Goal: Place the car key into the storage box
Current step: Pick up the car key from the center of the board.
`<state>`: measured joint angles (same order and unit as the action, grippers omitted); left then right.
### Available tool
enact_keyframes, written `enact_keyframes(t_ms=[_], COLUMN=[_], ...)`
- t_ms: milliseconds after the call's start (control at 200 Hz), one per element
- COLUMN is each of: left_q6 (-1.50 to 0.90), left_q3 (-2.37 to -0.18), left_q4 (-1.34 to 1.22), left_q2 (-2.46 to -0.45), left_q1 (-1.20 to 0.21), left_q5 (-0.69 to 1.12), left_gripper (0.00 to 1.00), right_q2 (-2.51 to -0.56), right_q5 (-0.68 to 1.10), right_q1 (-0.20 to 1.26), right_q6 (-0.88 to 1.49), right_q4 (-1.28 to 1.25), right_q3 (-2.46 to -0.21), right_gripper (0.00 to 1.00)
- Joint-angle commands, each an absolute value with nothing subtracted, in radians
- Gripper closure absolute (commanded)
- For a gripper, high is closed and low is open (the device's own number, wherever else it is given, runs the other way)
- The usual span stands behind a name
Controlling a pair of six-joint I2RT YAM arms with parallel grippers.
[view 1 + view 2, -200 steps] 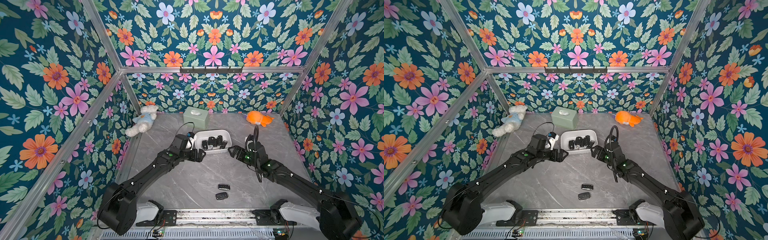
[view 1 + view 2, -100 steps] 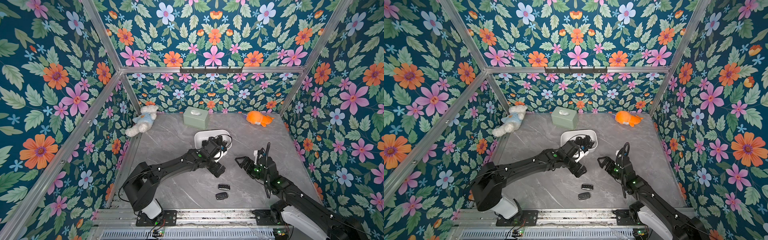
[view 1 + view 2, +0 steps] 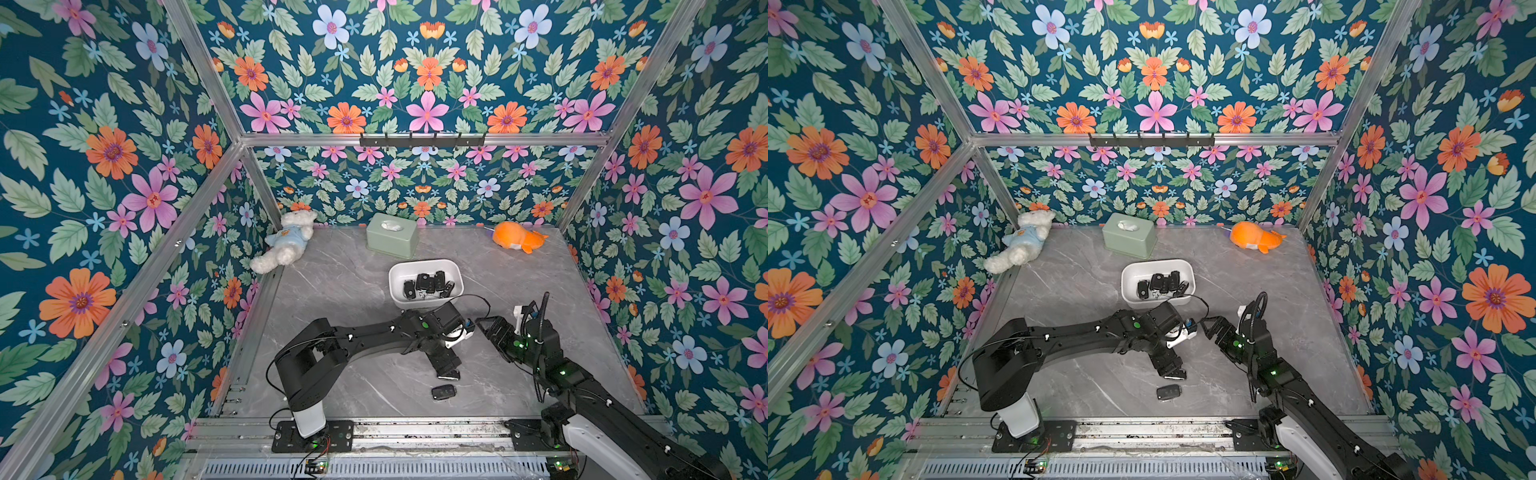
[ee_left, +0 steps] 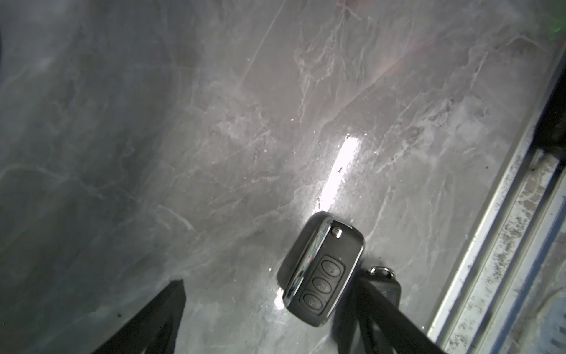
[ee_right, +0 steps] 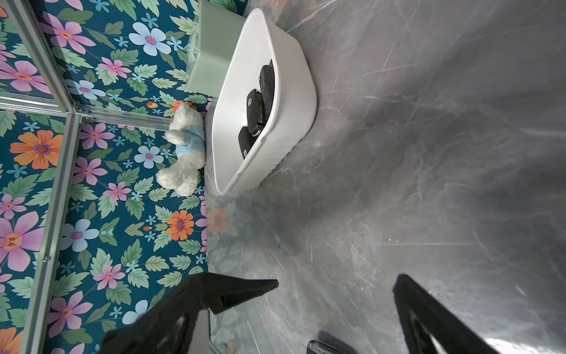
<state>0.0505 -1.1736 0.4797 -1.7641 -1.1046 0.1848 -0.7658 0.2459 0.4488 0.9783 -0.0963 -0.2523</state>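
The car key (image 4: pixel 321 269), a black three-button fob with a chrome edge, lies flat on the grey table between the fingers of my left gripper (image 4: pixel 272 285), close to one finger (image 4: pixel 382 312). The jaws stand wide apart and open. In both top views the left gripper (image 3: pixel 446 366) (image 3: pixel 1173 368) points down over this key (image 3: pixel 449 377). The white storage box (image 3: pixel 453 270) (image 5: pixel 294 92) sits behind it and holds several black fobs (image 3: pixel 428 284). My right gripper (image 3: pixel 486 326) (image 5: pixel 337 282) hovers open and empty to the right of the left wrist.
A second black fob (image 3: pixel 443 392) (image 4: pixel 386 280) lies just in front of the first, nearer the metal front rail (image 3: pixel 374 432). At the back are a sage-green tissue box (image 3: pixel 392 240), a white teddy (image 3: pixel 286 245) and an orange plush (image 3: pixel 517 241).
My left arm has swung from the storage box to the fobs near the front and lowered over one, its jaws narrowing slightly. My right arm has drawn back from the box.
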Motion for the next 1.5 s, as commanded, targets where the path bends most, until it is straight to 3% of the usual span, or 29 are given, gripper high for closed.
enact_keyframes(t_ms=[0, 875, 1495], left_q6=[0.058, 0.062, 0.029], left_q3=[-1.177, -1.167, -1.156], left_q4=[0.491, 0.47, 0.457], left_q2=[-1.777, -1.864, -1.888], left_q1=[-1.124, -1.174, -1.173], left_q5=[0.18, 0.114, 0.095], left_gripper=[0.11, 0.29, 0.53], right_q2=[-0.771, -0.771, -0.781], right_q5=[0.257, 0.265, 0.27], right_q1=[0.449, 0.446, 0.444], right_q6=[0.992, 0.997, 0.999], right_q4=[-0.115, -0.116, -0.125], right_q3=[-0.253, -0.25, -0.247], right_gripper=[0.01, 0.01, 0.01])
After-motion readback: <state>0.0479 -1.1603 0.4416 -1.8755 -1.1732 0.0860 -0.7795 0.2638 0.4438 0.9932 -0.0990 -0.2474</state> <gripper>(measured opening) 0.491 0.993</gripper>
